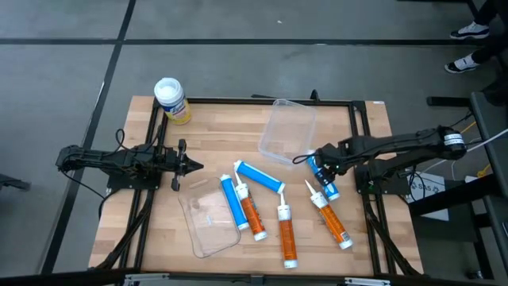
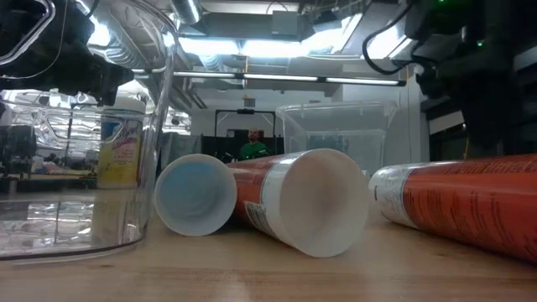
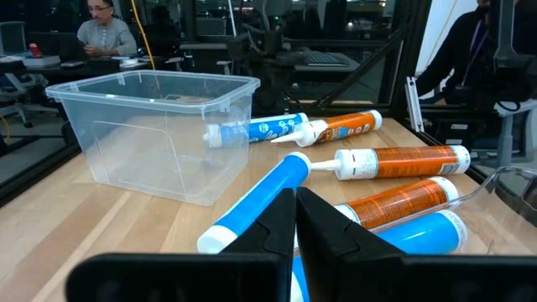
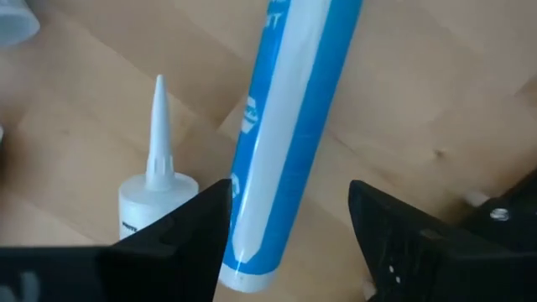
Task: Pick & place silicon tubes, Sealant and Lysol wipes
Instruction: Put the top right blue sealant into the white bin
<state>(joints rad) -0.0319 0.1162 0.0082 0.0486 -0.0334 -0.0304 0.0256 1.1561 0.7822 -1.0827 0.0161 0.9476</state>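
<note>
Several nozzle-tipped tubes lie on their sides on the wooden table: blue ones (image 1: 259, 176) (image 1: 232, 202) and orange ones (image 1: 252, 212) (image 1: 286, 234) (image 1: 331, 219). My right gripper (image 1: 321, 169) points down, open, over another blue tube (image 1: 327, 184). In the right wrist view its fingers (image 4: 197, 231) stand on either side of that tube (image 4: 285, 126), which lies flat on the wood. The yellow Lysol wipes canister (image 1: 171, 100) stands upright on its base at the far left corner. My left gripper (image 1: 189, 165) waits at the left, level and shut (image 3: 295, 214).
A clear plastic bin (image 1: 287, 131) stands at the far middle, close to my right gripper. A second clear container (image 1: 208, 222) lies near the front left. A white nozzle of an orange tube (image 4: 159, 134) lies right beside the blue tube. A person (image 3: 105, 29) sits beyond the table.
</note>
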